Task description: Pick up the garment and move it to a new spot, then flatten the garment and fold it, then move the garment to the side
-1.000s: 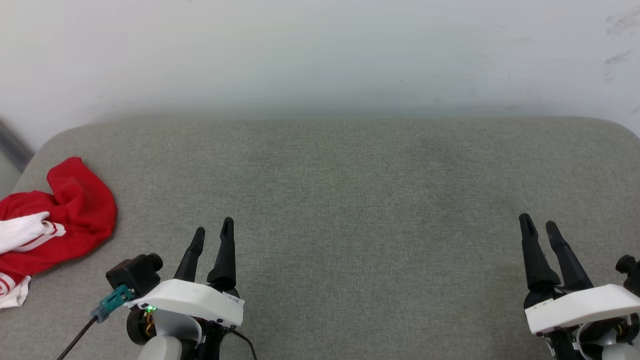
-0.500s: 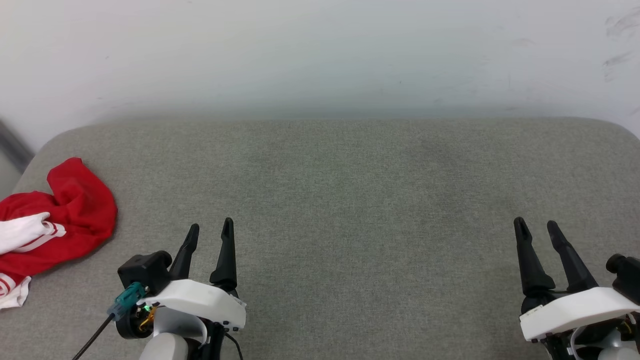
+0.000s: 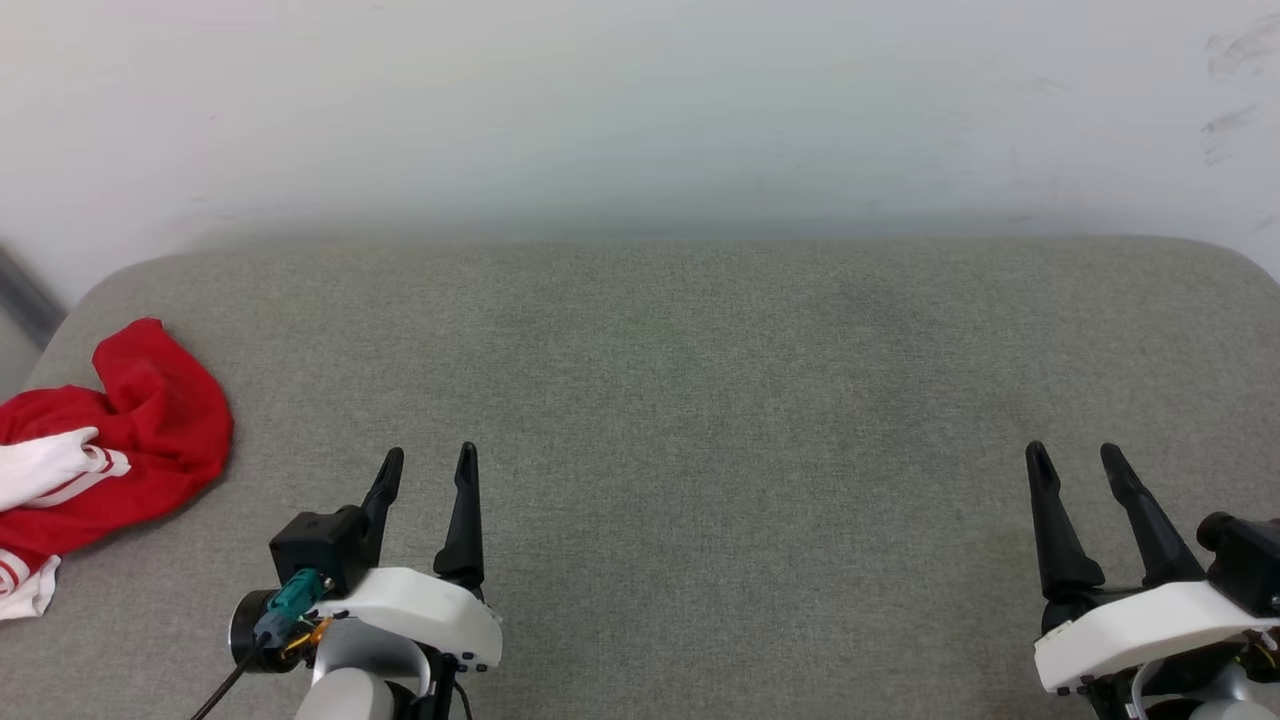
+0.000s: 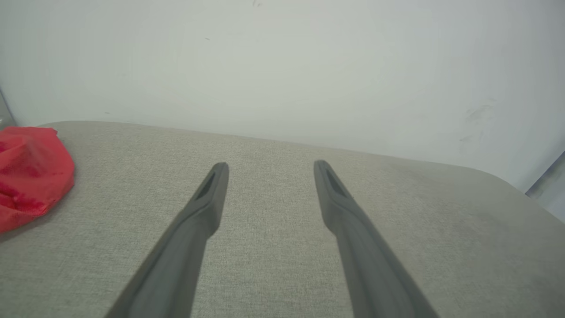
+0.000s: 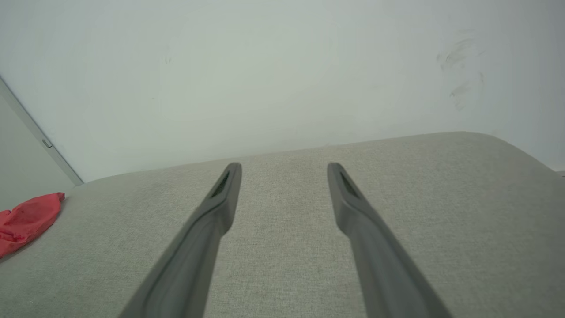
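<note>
A crumpled red shirt (image 3: pixel 130 440) lies at the left edge of a grey padded worktop (image 3: pixel 700 400). The left tool (image 3: pixel 430 455) and right tool (image 3: pixel 1073 452), both spread and empty, sit at the bottom of the frame. Nothing looks begun: picking up, flattening and folding all remain.

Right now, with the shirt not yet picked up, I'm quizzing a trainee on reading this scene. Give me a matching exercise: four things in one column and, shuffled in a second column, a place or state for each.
Column one
1. red jersey shirt
2. left gripper
3. right gripper
4. wall

Column two
A. open, lower right of the head view
B. pale, scuffed, behind the grey cushion
C. crumpled at the cushion's left end
D. open, lower left, nearer the shirt

Pairs: 1-C, 2-D, 3-A, 4-B
</note>
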Controlling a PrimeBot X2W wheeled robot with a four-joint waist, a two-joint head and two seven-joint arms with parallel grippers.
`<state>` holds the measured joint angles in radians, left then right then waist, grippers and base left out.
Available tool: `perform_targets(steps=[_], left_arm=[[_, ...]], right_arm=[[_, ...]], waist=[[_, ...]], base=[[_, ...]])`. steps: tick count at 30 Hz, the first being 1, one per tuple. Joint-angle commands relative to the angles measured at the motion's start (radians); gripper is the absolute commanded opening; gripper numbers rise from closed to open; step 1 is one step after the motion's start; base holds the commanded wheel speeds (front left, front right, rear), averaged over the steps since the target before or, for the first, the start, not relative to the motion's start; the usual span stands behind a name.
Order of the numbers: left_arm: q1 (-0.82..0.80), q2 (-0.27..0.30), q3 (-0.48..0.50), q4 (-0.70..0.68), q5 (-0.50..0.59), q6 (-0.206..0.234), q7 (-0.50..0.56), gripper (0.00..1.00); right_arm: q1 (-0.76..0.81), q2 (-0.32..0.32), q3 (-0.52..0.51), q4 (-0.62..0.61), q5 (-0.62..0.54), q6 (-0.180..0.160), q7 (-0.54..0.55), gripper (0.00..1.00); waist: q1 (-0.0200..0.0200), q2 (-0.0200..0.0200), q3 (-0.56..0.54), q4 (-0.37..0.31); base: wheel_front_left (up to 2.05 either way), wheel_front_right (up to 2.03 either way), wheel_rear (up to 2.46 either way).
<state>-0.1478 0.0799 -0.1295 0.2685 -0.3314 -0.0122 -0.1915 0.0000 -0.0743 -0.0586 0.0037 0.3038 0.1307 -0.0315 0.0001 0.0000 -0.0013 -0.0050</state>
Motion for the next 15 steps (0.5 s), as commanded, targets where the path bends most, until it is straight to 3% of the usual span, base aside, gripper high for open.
perform_targets(steps=[1,15], left_arm=[[-0.017,0.003,-0.006,-0.001,0.027,0.005,-0.011,1.0],[-0.026,-0.007,-0.017,0.033,0.117,0.014,-0.04,1.0]], right_arm=[[-0.001,0.003,-0.002,-0.013,-0.029,0.0,-0.004,1.0],[0.007,0.014,-0.004,-0.013,-0.121,0.0,-0.005,1.0]], waist=[[0.0,0.0,0.0,0.0],[0.0,0.0,0.0,0.002]], base=[[0.0,0.0,0.0],[0.0,0.0,0.0]])
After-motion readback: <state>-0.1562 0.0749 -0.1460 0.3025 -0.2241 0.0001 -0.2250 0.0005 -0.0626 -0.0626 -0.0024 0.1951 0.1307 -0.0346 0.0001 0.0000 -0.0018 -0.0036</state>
